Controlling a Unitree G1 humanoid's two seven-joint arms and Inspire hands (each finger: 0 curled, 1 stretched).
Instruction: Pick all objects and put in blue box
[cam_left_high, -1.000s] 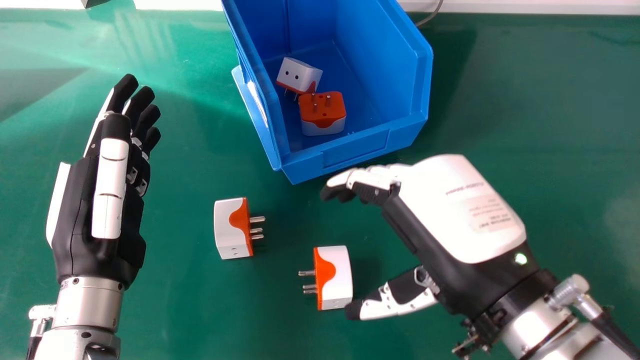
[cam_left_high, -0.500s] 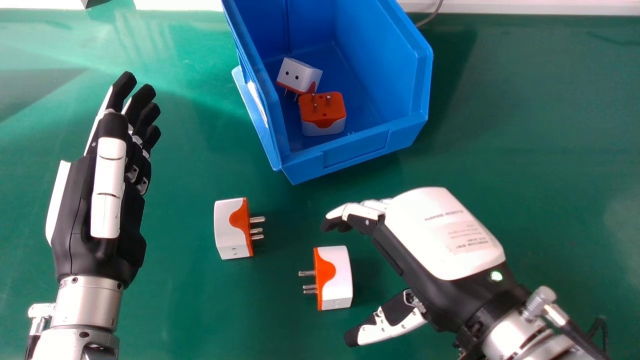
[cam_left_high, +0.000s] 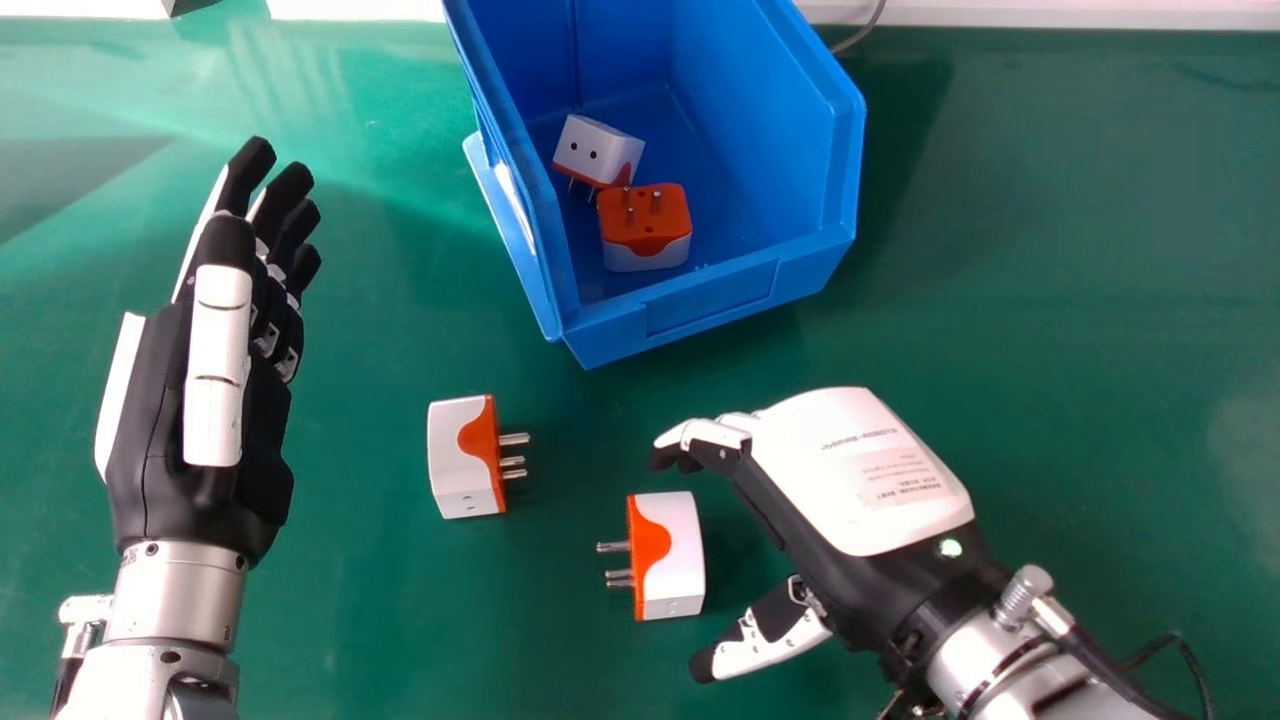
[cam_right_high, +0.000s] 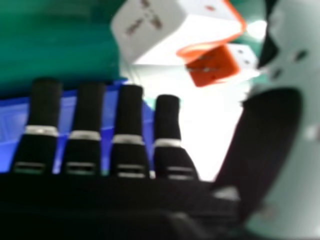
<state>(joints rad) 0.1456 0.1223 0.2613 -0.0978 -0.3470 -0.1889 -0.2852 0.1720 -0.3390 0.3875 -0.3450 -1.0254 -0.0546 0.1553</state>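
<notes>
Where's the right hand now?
Head view, right side: the right hand is open beside the nearer white-and-orange adapter, on the near side of the blue box.

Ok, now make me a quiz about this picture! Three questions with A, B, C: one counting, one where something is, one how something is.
1. How many plugs are in the box?
A) one
B) two
C) four

2. Where are the other plugs?
A) under the box
B) on the box's rim
C) on the table

3. How are the left hand's fingers?
A) stretched out
B) in a fist
C) curled round a plug

1: B, two plugs lie inside, close together.
2: C, both lie on the green tabletop.
3: A, its fingers point away from the palm, holding nothing.
</notes>
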